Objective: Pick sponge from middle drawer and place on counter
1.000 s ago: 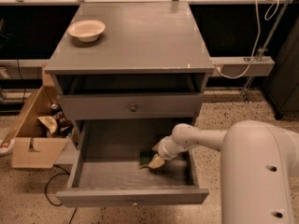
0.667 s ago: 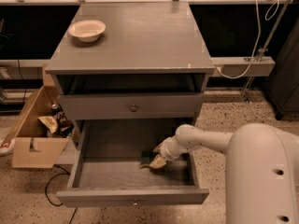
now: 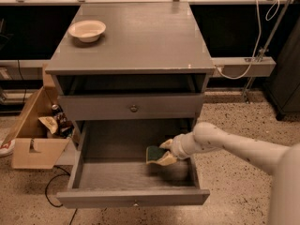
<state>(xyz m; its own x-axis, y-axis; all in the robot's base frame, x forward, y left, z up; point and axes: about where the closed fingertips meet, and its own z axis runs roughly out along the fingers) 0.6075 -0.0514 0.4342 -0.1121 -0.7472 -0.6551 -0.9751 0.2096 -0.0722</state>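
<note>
Speckled floor, grey cabinet, middle drawer pulled out toward the near side. Inside it at the right, gripper pinched on the sponge, seemingly by one edge only. Above and just beyond, upper drawer front and counter lip. Likely trouble: clipping either on a straight lift, or losing so shallow a hold. Cream bowl far left, well clear.
</note>
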